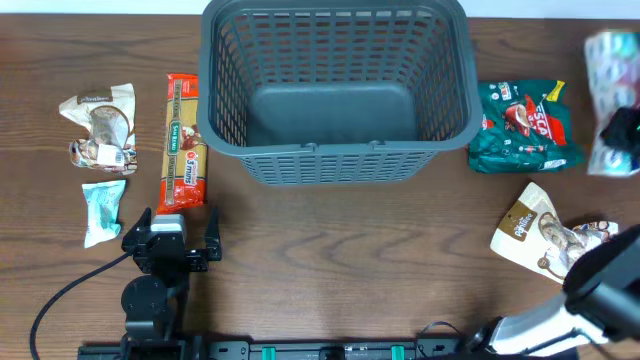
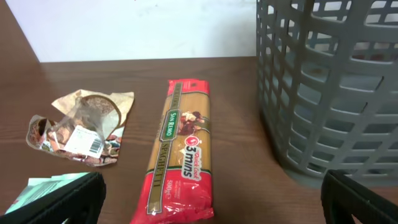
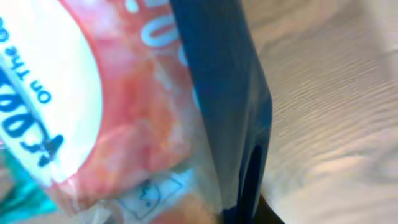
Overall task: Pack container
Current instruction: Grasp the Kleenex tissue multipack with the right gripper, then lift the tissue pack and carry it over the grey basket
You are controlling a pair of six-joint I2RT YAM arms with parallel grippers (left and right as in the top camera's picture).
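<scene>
I see the container (image 1: 338,162) as matt grey plastic, smooth floor. Table (image 1: 350,270) reads as dark wood-grain w/ slight sheen. Spaghetti pkt (image 2: 180,155) centre-frame and brown-white pkt (image 3: 93,124) at left are glossy plastic film.

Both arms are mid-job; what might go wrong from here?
The left end effector sits open at the near end of the spaghetti packet; gripped there, the long packet may droop and catch the rim of the container. The right end effector holds a pink and teal packet far from the container; the glossy film might slip and drop short.
</scene>
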